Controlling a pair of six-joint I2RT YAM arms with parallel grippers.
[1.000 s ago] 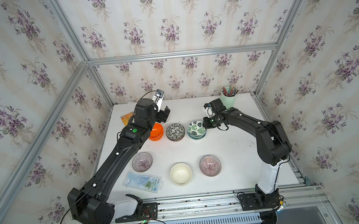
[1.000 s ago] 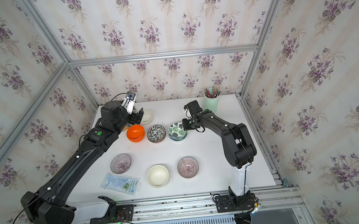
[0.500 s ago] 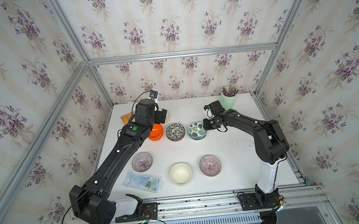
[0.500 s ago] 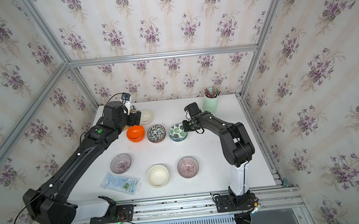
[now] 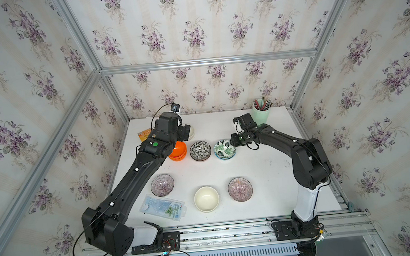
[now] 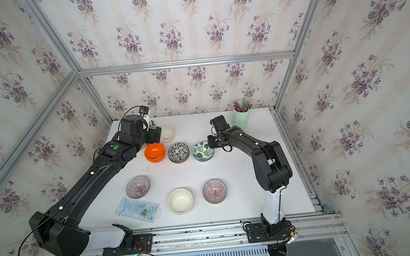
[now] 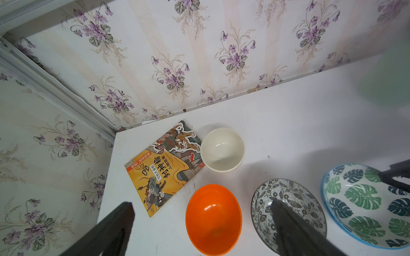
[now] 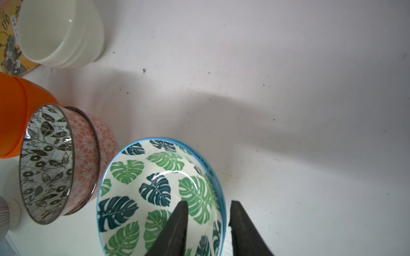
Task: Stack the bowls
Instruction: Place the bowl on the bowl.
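In both top views a row of bowls stands mid-table: a nested orange pair [image 5: 179,149], a black-white leaf pair [image 5: 200,150] and a green leaf pair [image 5: 224,149]. One cream bowl [image 6: 167,133] sits behind the row, and another [image 5: 206,198] is in front between two purple striped bowls [image 5: 162,185] [image 5: 240,189]. My right gripper [image 8: 209,202] is open. Its fingers straddle the green leaf bowl's [image 8: 159,188] rim with a gap on each side. My left gripper [image 7: 200,205] hangs wide open and empty above the orange bowl [image 7: 213,219].
A mint pencil cup [image 5: 261,114] stands at the back right behind the right wrist. A yellow picture book [image 7: 164,166] lies in the back left corner beside the cream bowl. A clear plastic packet [image 5: 164,206] lies at the front left. Papered walls close three sides.
My right gripper's jaws have come apart off the green leaf bowl's rim, and the bowl stays where it was. The left wrist has turned slightly over the orange bowl.
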